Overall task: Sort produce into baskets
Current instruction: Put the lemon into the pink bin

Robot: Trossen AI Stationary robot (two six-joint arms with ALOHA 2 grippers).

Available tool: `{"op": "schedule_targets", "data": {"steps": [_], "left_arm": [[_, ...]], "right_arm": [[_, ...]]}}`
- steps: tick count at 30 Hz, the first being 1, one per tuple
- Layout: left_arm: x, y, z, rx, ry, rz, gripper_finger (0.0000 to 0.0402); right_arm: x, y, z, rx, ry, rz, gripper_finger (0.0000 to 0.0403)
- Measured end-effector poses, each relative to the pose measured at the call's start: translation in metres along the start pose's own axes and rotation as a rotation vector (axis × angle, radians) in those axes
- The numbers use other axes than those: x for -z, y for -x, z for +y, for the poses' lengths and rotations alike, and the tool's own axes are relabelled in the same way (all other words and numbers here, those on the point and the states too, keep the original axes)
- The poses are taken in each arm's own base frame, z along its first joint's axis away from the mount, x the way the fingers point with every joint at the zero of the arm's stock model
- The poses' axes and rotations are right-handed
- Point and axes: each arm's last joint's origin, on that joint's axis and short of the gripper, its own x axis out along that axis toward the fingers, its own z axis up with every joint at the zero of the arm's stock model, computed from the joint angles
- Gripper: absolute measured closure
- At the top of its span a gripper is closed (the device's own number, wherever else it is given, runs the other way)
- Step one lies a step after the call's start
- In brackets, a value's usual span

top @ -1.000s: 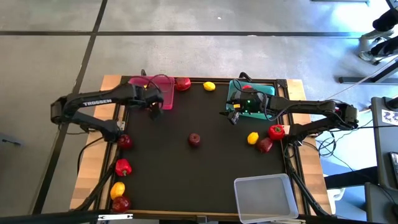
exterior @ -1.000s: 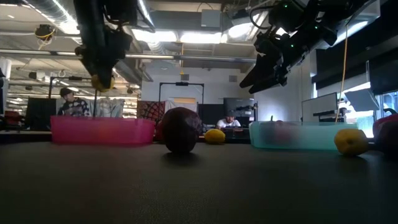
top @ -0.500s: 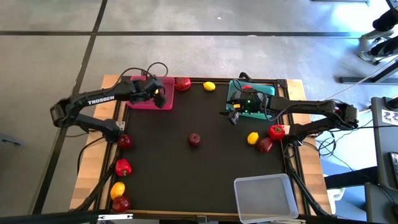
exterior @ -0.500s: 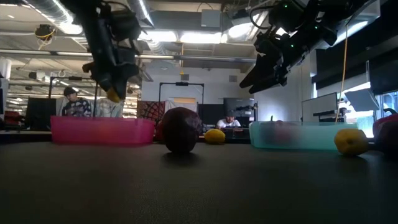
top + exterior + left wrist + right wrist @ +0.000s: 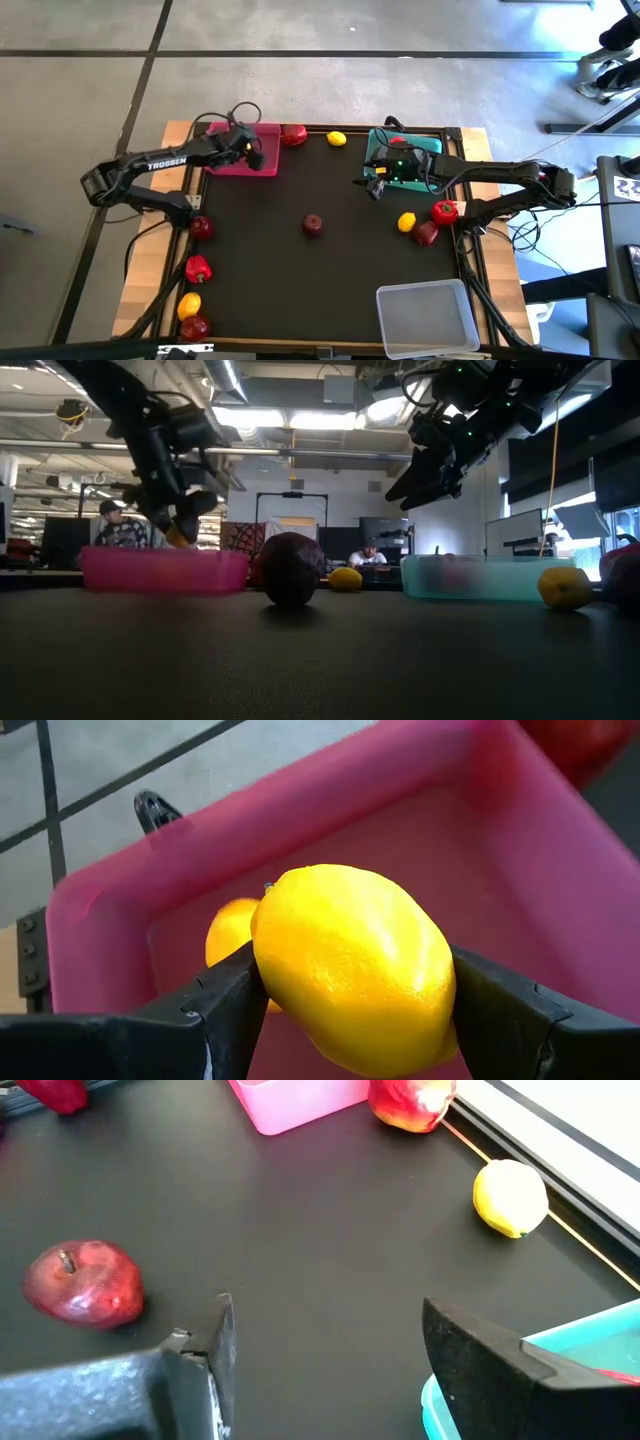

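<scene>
A black table fills the middle of the high view, with two dark robot arms reaching in from either side. In the upper left of that view, the left gripper (image 5: 250, 152) hangs over the magenta-pink basket (image 5: 228, 165). Its fingers are closed snugly around a yellow lemon (image 5: 352, 968), one finger pressed to each side, as the left wrist view shows. Beneath that held fruit, a second lemon (image 5: 228, 932) already lies inside the pink basket.

In the upper right of the high view, the right gripper (image 5: 376, 186) hovers just beside the teal basket (image 5: 375, 147), above the table. Its fingers are spread wide apart and hold nothing.

Other produce lies scattered on the table. A dark red apple (image 5: 313, 224) sits near the centre. A red apple (image 5: 293, 135) and a small lemon (image 5: 337, 139) lie along the top edge, between the pink and teal baskets. On the right, a lemon (image 5: 406, 222), a red pepper (image 5: 444, 211) and a dark apple (image 5: 426, 234) cluster together. Down the left edge lie an apple (image 5: 201, 228), a pepper (image 5: 198, 268), a lemon (image 5: 189, 305) and another apple (image 5: 194, 327).

A clear greyish basket (image 5: 427, 318) sits at the lower right.
</scene>
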Motion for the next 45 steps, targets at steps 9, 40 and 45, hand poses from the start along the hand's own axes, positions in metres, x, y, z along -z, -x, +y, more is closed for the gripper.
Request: {"op": "schedule_targets", "data": {"steps": [9,40,45], "left_arm": [[0.015,-0.009,0.002,-0.014,-0.009,0.028,0.0134],[0.014,-0.014,0.008,-0.049,-0.013,0.003,0.0134],[0.015,-0.014,0.009,-0.063,-0.013,0.010,0.0134]], "right_arm": [[0.000,0.000,0.000,0.000,0.000,0.000,0.0166],[0.000,0.000,0.000,0.000,0.000,0.000,0.0166],[0.000,0.000,0.000,0.000,0.000,0.001,0.0166]]}}
